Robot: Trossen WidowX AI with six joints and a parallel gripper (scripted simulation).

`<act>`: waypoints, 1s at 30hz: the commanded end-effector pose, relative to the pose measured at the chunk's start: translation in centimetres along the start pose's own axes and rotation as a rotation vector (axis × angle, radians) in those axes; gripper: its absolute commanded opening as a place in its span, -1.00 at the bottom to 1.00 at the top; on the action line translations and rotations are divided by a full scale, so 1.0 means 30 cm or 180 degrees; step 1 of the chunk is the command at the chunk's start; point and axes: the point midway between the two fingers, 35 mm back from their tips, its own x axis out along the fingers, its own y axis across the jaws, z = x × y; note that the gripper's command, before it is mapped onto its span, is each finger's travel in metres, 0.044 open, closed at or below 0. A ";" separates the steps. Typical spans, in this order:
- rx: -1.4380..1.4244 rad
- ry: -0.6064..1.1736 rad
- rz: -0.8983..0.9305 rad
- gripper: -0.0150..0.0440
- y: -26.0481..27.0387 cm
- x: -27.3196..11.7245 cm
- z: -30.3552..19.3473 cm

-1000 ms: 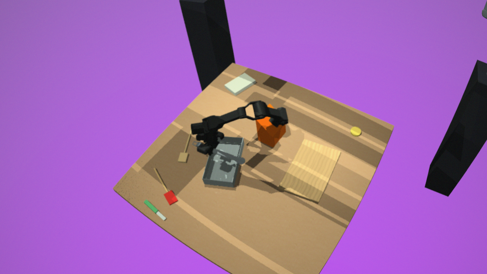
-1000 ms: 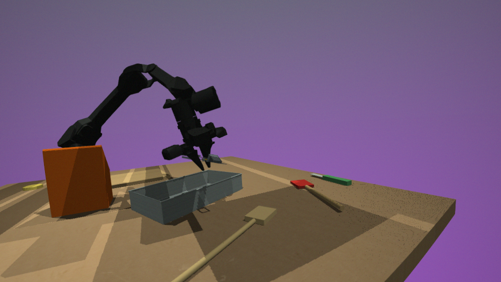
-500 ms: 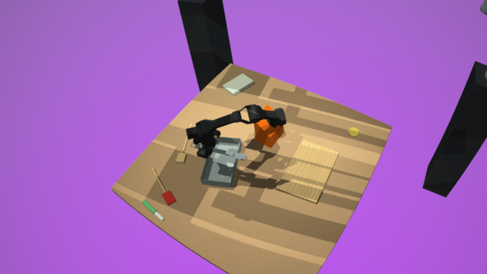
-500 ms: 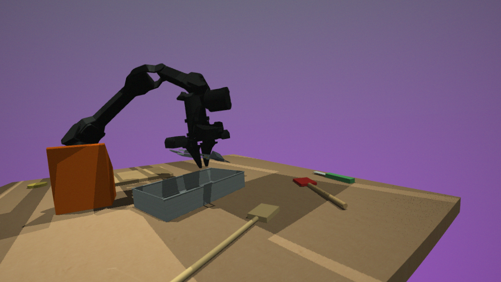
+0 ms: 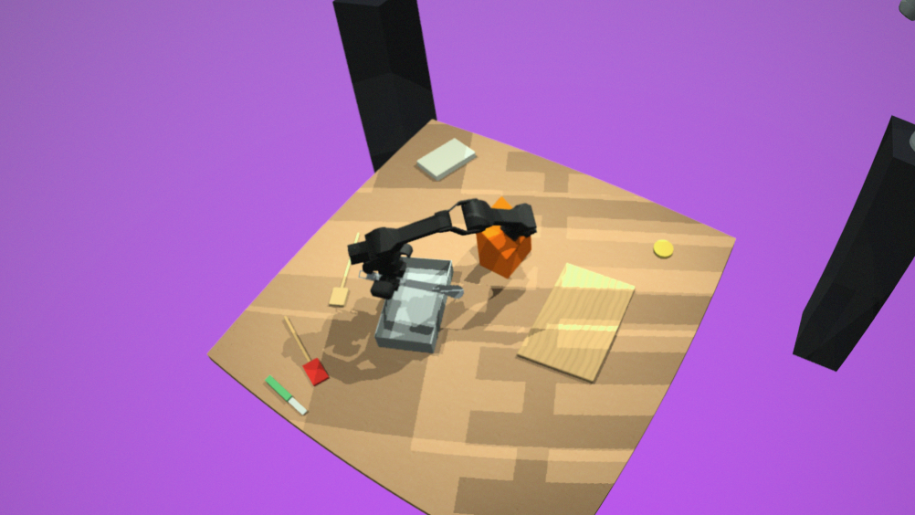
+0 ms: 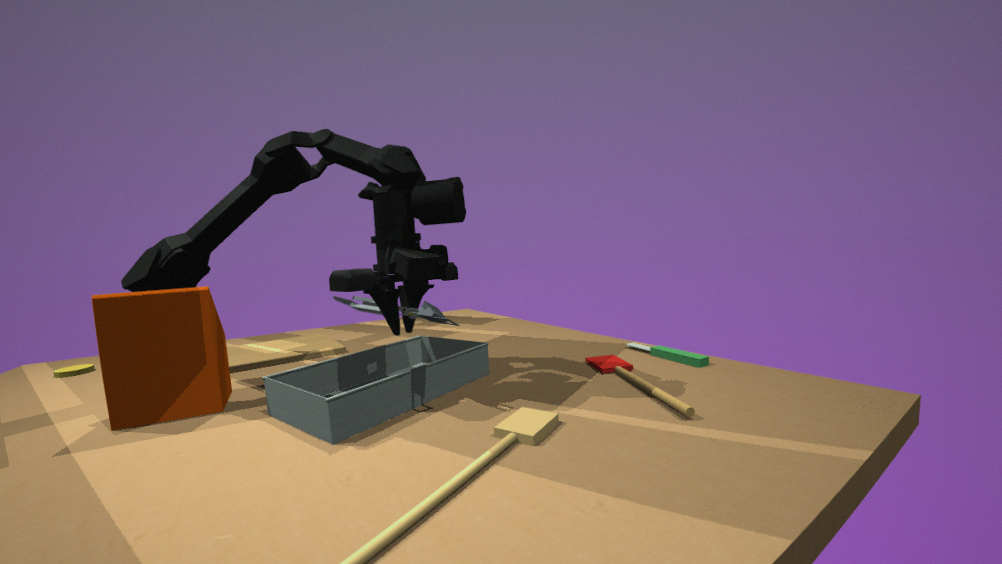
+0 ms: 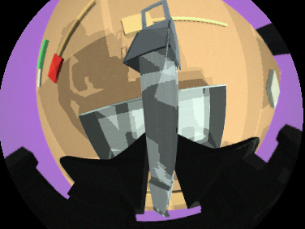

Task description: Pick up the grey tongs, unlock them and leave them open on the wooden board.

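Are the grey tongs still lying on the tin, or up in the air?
Up in the air. The gripper is shut on the tongs, holding them roughly level above the roasting tin.
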 end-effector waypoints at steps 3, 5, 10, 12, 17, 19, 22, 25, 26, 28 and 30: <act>-0.0190 -0.0029 -0.0014 -1.00 0.054 -0.020 -0.069; -0.0280 -0.0038 -0.0018 -1.00 0.080 -0.029 -0.106; -0.0508 -0.0055 -0.0026 -1.00 0.139 -0.047 -0.203; -0.0608 -0.0065 -0.0035 -1.00 0.159 -0.053 -0.242; -0.0836 -0.0071 -0.0038 -1.00 0.206 -0.066 -0.346; -0.0928 -0.0071 -0.0038 -1.00 0.222 -0.070 -0.389; -0.1068 -0.0070 -0.0041 -1.00 0.243 -0.076 -0.454; -0.1212 -0.0068 -0.0038 -1.00 0.260 -0.081 -0.519; -0.1259 -0.0066 -0.0037 -1.00 0.265 -0.082 -0.541; -0.1351 -0.0061 -0.0034 -1.00 0.273 -0.085 -0.585; -0.1443 -0.0054 -0.0031 -1.00 0.280 -0.088 -0.629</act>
